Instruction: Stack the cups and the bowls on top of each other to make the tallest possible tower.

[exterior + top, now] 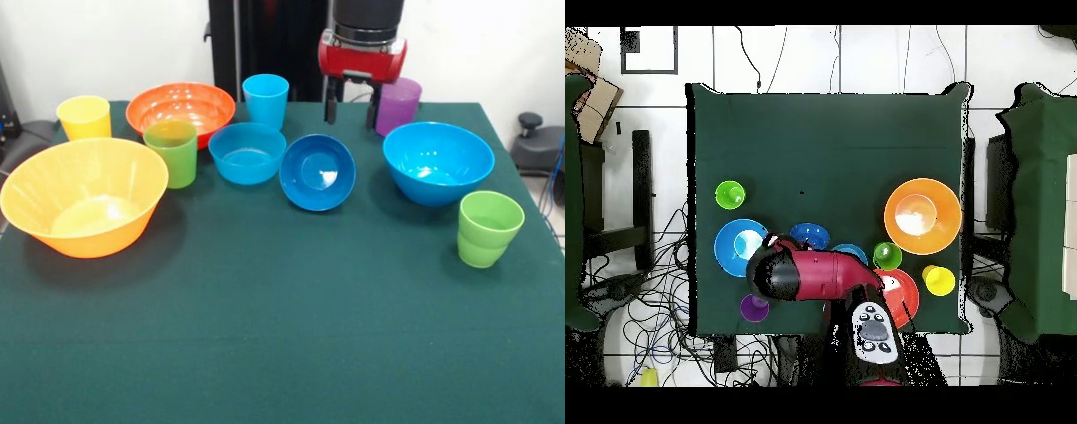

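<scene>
5 bowls (318, 172); 5 cups (170, 152); unstacked

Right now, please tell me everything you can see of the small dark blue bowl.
The small dark blue bowl is glossy, smooth plastic with a flared wall and a small flat bottom. It is empty and tilted, its opening turned toward the front camera, with a bright glint inside. It rests on the green table between the medium light blue bowl and the big light blue bowl. It looks very close to the medium one; contact is unclear.

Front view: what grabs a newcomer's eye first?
The big yellow-orange bowl at the table's left edge, largest thing there. Then the red gripper hanging at the far side with open fingers, beside the purple cup. Nothing is stacked: bowls and cups all stand apart.
</scene>
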You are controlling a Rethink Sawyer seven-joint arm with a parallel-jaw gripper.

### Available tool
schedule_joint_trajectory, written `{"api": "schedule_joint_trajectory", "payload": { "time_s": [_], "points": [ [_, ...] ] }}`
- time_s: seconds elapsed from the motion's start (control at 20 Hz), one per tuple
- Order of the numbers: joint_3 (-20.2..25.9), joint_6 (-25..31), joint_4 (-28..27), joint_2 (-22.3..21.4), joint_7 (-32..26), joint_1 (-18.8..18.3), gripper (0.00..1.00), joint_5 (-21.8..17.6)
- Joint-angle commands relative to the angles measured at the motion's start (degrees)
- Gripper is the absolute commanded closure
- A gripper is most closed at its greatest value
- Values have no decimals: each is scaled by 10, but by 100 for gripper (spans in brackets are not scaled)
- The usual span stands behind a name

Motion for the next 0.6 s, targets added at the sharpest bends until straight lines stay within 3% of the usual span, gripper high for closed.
{"api": "schedule_joint_trajectory", "payload": {
  "time_s": [0.05,0.4,0.6],
  "points": [
    [17,-42,88,3,90,-11,0,0],
    [8,-97,120,14,101,-7,0,-5],
    [2,-106,111,27,97,0,0,1]
  ]
}}
